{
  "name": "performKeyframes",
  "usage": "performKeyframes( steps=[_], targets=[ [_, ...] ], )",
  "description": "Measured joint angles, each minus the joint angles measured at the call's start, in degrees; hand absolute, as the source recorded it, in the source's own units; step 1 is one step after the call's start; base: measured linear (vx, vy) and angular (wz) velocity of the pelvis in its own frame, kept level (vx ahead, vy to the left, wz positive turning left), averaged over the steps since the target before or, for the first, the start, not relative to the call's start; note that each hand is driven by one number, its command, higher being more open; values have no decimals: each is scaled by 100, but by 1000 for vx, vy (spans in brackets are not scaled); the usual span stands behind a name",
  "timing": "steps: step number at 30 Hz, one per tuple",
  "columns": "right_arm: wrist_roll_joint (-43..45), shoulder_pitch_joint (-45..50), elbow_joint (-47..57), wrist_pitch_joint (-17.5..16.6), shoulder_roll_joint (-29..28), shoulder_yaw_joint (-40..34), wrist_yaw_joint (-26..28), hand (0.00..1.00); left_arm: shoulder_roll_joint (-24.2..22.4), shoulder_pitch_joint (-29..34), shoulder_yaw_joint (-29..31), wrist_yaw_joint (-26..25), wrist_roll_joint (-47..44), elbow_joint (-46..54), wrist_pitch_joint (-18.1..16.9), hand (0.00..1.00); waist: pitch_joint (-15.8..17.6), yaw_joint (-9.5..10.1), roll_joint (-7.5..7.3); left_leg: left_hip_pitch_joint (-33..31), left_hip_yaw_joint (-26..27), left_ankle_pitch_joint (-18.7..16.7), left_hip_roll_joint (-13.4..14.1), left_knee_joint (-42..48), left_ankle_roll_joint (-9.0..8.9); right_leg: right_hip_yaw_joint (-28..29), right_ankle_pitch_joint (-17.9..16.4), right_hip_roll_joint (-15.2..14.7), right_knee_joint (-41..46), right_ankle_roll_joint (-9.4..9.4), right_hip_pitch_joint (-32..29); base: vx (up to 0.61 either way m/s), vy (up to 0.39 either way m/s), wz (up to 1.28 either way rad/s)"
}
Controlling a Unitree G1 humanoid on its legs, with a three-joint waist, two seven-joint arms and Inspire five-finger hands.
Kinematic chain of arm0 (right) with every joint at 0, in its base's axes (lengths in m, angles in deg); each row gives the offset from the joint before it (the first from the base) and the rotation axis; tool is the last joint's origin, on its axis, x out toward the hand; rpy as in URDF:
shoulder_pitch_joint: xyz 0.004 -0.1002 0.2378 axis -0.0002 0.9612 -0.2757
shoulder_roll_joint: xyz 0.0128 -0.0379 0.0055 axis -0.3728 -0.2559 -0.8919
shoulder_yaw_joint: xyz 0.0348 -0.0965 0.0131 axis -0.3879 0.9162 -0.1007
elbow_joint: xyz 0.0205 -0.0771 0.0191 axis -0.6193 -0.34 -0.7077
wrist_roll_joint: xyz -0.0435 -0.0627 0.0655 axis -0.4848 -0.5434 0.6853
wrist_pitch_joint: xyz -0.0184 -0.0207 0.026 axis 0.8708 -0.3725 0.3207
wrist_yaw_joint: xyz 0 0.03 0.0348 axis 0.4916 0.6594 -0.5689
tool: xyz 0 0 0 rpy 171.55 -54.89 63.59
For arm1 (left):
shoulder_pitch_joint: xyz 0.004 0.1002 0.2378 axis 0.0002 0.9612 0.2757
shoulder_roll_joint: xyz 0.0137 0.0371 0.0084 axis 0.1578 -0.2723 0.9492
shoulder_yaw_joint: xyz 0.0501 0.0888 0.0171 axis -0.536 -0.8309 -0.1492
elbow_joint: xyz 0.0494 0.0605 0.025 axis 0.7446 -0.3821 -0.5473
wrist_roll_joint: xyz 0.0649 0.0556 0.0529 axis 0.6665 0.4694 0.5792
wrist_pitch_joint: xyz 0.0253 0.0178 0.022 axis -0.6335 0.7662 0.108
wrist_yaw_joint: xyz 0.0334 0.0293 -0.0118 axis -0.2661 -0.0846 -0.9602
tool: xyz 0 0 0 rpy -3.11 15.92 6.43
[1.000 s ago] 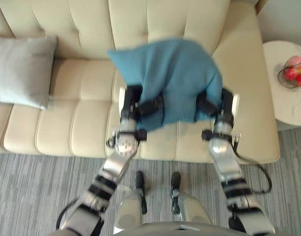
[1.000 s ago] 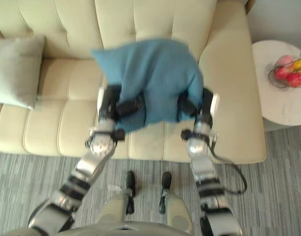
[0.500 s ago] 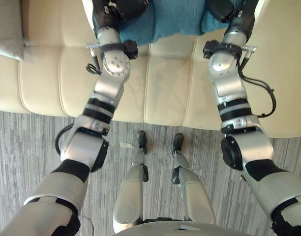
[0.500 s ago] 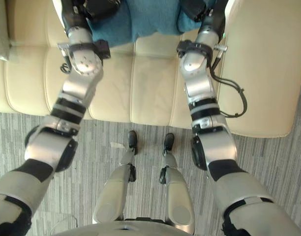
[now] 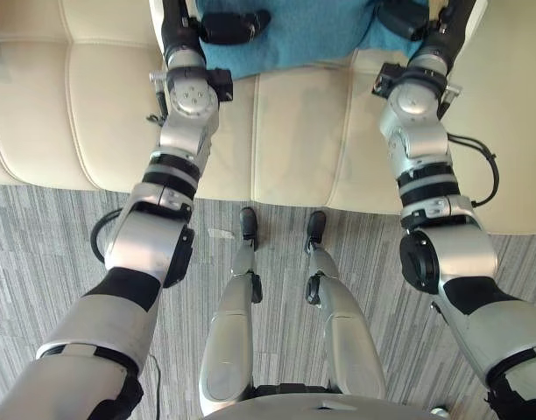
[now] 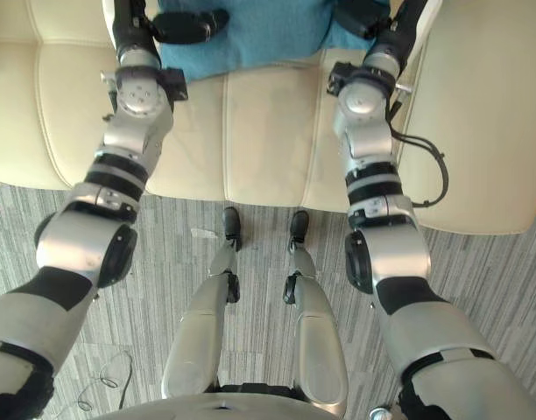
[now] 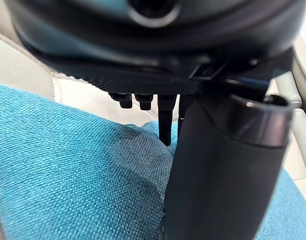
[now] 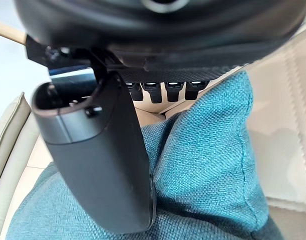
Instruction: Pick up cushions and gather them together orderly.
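You have the blue cushion (image 5: 307, 31) set down at 12 o'clock in the head views, on the seat of the cream sofa (image 5: 294, 131). It is between your two hands.

Your left hand (image 5: 226, 26) is at 11 o'clock. It is open at the cushion's left side, letting go. In the left wrist view the thumb (image 7: 218, 170) presses into the blue cloth, and the fingertips show free of the cloth.

Your right hand (image 5: 406, 16) is at 1 o'clock. It is open at the cushion's right side, letting go. In the right wrist view the thumb (image 8: 103, 165) lies on top of the cloth, and the fingers are straight and free of it.

I think you are at the releasing step. The cushion is picked up and already put down.

Next, I think you should draw both hands back and leave the cushion there. Hold both sides just as tight, so it does not twist or slip out. Look up along the sofa first to find the spot. Then lower the cushion slowly, set it straight and neat, and only then let go.
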Motion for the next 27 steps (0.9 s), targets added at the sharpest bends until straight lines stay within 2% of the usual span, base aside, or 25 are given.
performKeyframes(
  steps=[5, 6, 13, 16, 17, 18, 19, 20, 21, 23, 26, 27],
  targets=[
    [-273, 1140, 759, -2, -16, 28, 207, 100, -148, 973, 8, 4, 13, 595, 3, 100, 0, 43, 0, 356, 9, 0, 13, 26, 0, 5, -254, -25, 372, -26, 219, 82, 45, 6],
    [-355, 1541, 1052, -1, -16, 17, 271, 100, -179, 1310, 133, 0, 12, 802, 14, 100, -1, 49, 0, 524, 7, 0, 21, 26, -1, 0, -301, -22, 425, -19, 369, 69, 26, 5],
    [-722, 3025, 2516, -71, -15, -321, 431, 100, -253, 2602, 742, -96, 9, 2126, 0, 100, -17, 139, -2, 1087, -6, -13, 59, 25, -18, -9, -455, 21, 406, 12, 979, 49, -16, 5],
    [-797, 3748, 2901, -121, -74, -404, 585, 100, -466, 3282, 885, -102, 9, 2643, -47, 100, -69, 165, -3, 1344, -21, -28, 77, 24, -40, -21, -473, 36, 392, 34, 1255, 19, -8, 4],
    [-885, 4103, 3059, -127, -169, -471, 658, 100, -616, 3630, 902, -91, 9, 2841, -56, 100, -111, 165, -4, 1458, -23, -41, 67, 23, -56, -26, -514, 26, 388, 94, 1389, 30, -1, 13],
    [-930, 4514, 3155, -173, -304, -507, 722, 100, -802, 4042, 899, -40, 9, 2958, -78, 100, -263, 166, -7, 1534, -24, -99, 65, 21, -130, -29, -584, 22, 386, 120, 1480, 32, 1, 12],
    [-936, 4617, 3161, -181, -338, -504, 740, 100, -850, 4152, 898, -29, 10, 2976, -84, 100, -312, 166, -10, 1551, -24, -113, 65, 19, -145, -30, -606, 22, 386, 118, 1497, 38, -2, 14],
    [-939, 5209, 3239, -189, -552, -501, 895, 100, -1155, 4811, 905, 67, 9, 3084, -88, 100, -536, 163, -24, 1745, -33, -296, 61, -8, -185, -137, -804, 9, 387, 114, 1693, 49, -7, 11],
    [-939, 5409, 3253, -189, -615, -497, 941, 100, -1250, 5037, 903, 108, 9, 3086, -87, 100, -616, 166, -27, 1814, -34, -378, 58, -22, -180, -170, -885, 5, 385, 112, 1767, 52, -7, 13],
    [-935, 6143, 3258, -199, -891, -476, 1211, 100, -1486, 5893, 892, 318, 10, 3085, -83, 100, -902, 163, -53, 2086, -28, -570, 54, -79, -188, -178, -1132, 6, 386, 121, 2022, 32, 1, 8],
    [-878, 6697, 3232, -220, -1128, -461, 1529, 100, -1569, 6528, 908, 517, 14, 3079, -56, 100, -1128, 168, -65, 2285, 5, -740, 62, -83, -179, -175, -1280, 19, 339, 121, 2240, 0, 1, 1],
    [-876, 6954, 3088, -250, -1193, -413, 1698, 100, -1595, 6857, 928, 644, 33, 3018, -42, 100, -1306, 172, -52, 2404, 23, -920, 80, -88, -172, -178, -1411, 42, 278, 98, 2379, -36, 1, -5]
  ],
)
